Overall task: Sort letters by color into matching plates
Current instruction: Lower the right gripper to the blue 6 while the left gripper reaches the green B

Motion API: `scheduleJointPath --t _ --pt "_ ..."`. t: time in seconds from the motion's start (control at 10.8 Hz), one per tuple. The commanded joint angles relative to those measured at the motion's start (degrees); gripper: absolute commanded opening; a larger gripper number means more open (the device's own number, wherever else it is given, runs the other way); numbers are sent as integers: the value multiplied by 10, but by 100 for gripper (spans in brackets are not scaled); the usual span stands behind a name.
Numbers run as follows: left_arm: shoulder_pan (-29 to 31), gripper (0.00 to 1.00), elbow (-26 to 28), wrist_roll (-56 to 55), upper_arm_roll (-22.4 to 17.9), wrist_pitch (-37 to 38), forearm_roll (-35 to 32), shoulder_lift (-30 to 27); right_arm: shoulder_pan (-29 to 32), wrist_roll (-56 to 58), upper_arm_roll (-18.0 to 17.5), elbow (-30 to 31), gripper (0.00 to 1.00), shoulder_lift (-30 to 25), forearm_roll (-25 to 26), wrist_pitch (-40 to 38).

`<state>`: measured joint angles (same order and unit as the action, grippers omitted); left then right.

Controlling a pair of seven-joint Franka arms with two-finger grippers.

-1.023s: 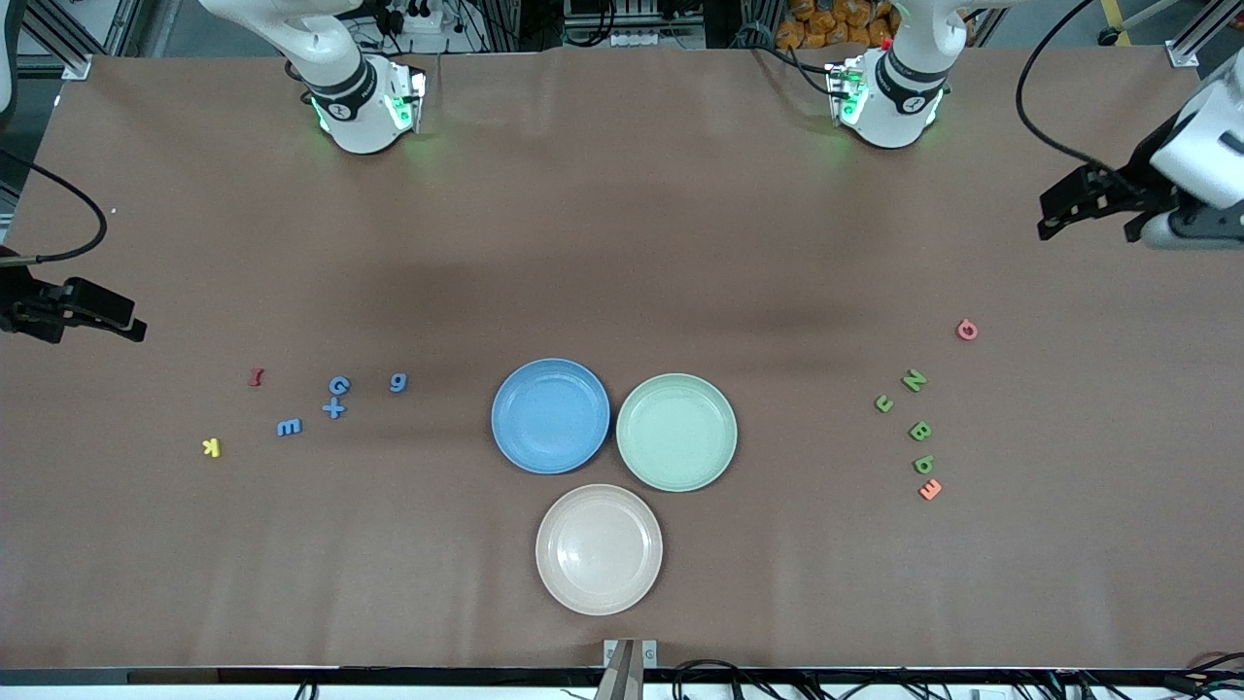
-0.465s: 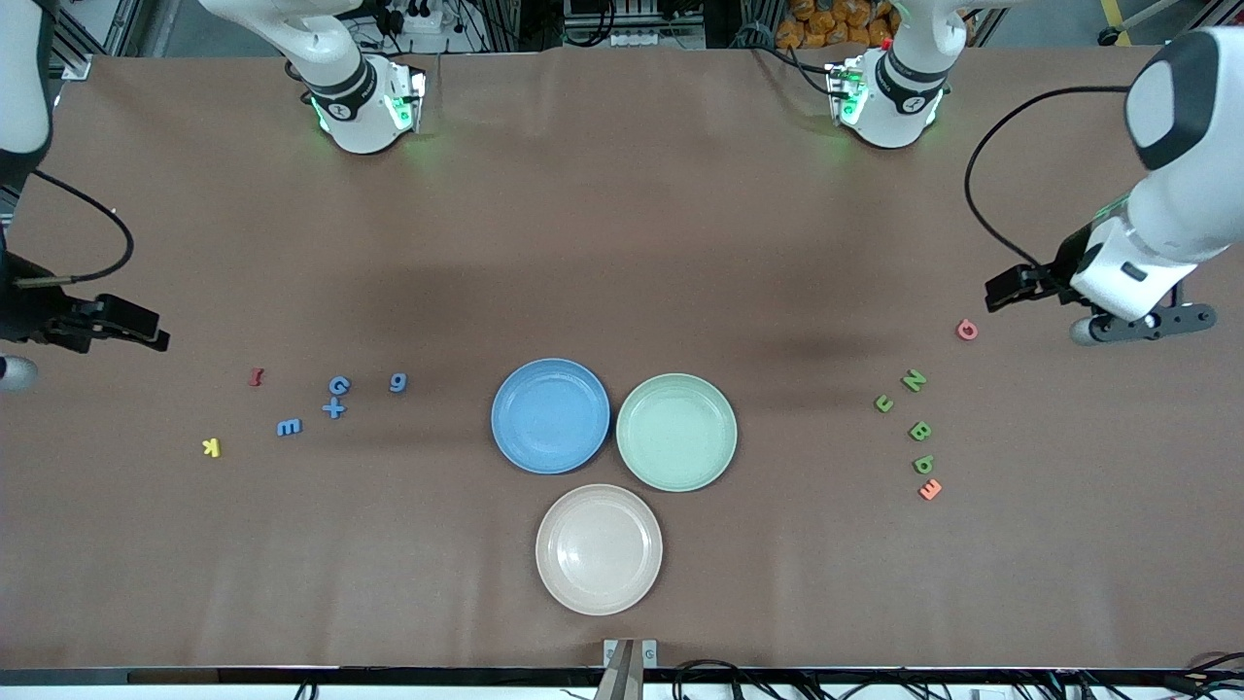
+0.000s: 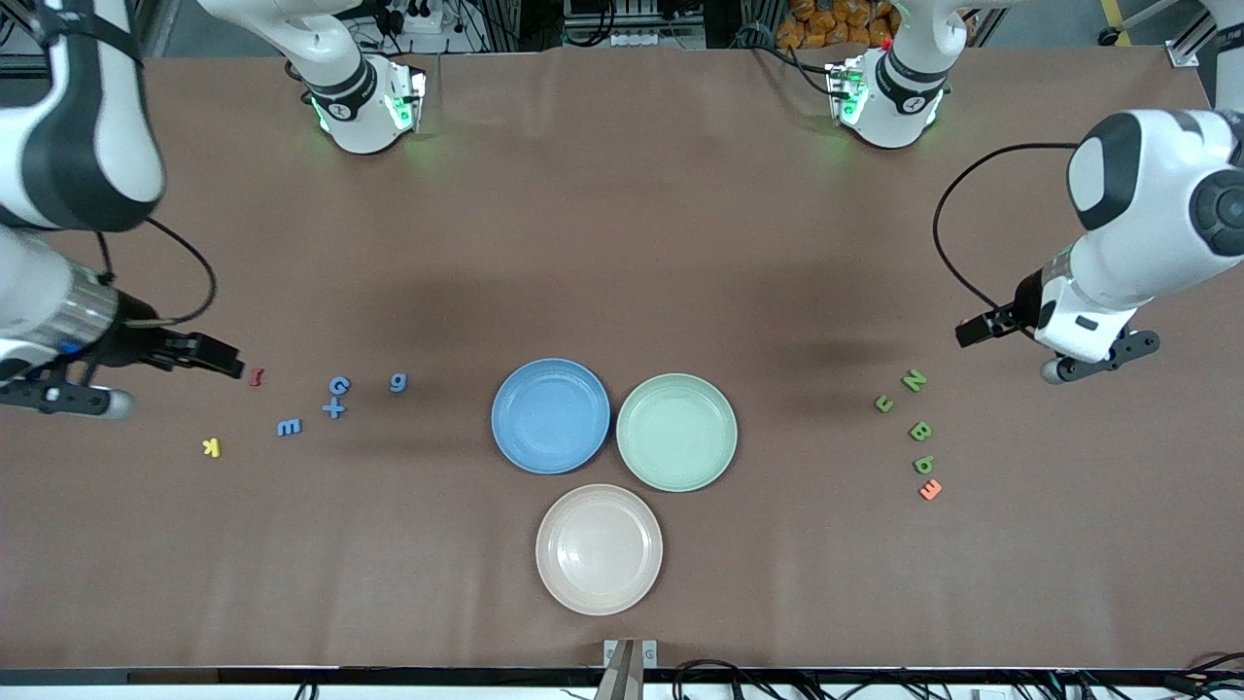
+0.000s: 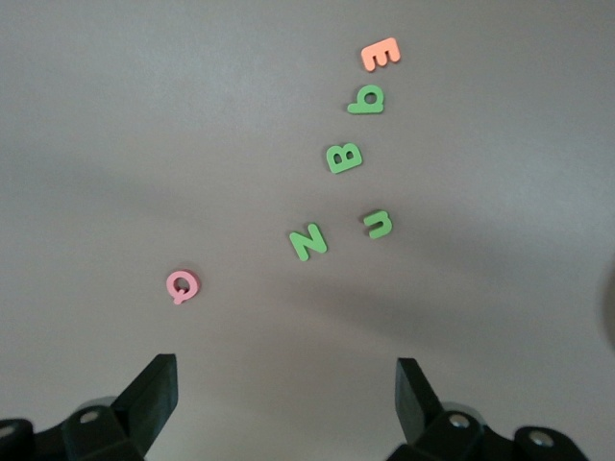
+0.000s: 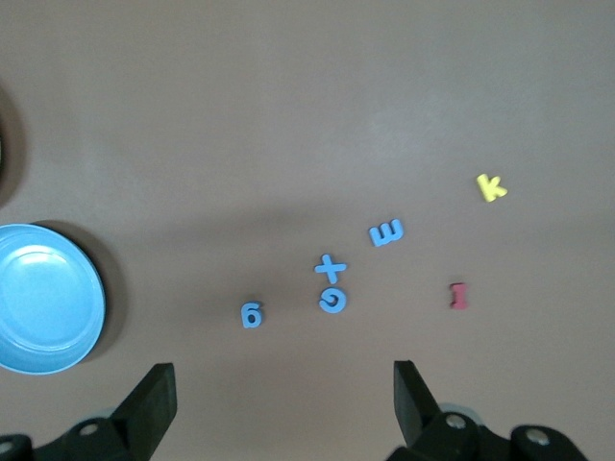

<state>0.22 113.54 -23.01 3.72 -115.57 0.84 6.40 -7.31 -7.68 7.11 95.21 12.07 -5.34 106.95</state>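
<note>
The left gripper (image 3: 972, 329) hangs with its jaws wide and empty over the pink letter (image 4: 180, 284) near the left arm's end of the tabletop; the right gripper (image 3: 225, 368) is likewise wide and empty above the small red letter (image 3: 256, 376) toward the right arm's end. Just past the left gripper lie the green letters (image 3: 914, 380), strung in a loose line that ends in an orange E (image 3: 930, 489); by the right gripper sit the blue letters (image 3: 333, 408), with a yellow k (image 3: 211, 447) nearer the front edge. The blue plate (image 3: 550, 416) and green plate (image 3: 676, 432) touch at mid-table, both bare, a beige plate (image 3: 599, 548) nearer the front edge. No letter is sorted yet. Each gripper should probably skip the odd-coloured piece under it, centre on one matching letter, and come straight down with fingers astride its narrow width, since the pieces are thin and crowded. The brown tabletop is matte; cables and frames line the edge by the bases.
</note>
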Motion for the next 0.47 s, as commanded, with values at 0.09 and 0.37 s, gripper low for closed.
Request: scheduleJointPath --t 0.09,0.37 --pt "2 100 14 -63 1 -62 13 33 -9 -27 -36 158 100 -8 -5 158" --pt "-2 100 38 -150 1 -119 7 55 -16 -22 -47 211 100 24 -49 245"
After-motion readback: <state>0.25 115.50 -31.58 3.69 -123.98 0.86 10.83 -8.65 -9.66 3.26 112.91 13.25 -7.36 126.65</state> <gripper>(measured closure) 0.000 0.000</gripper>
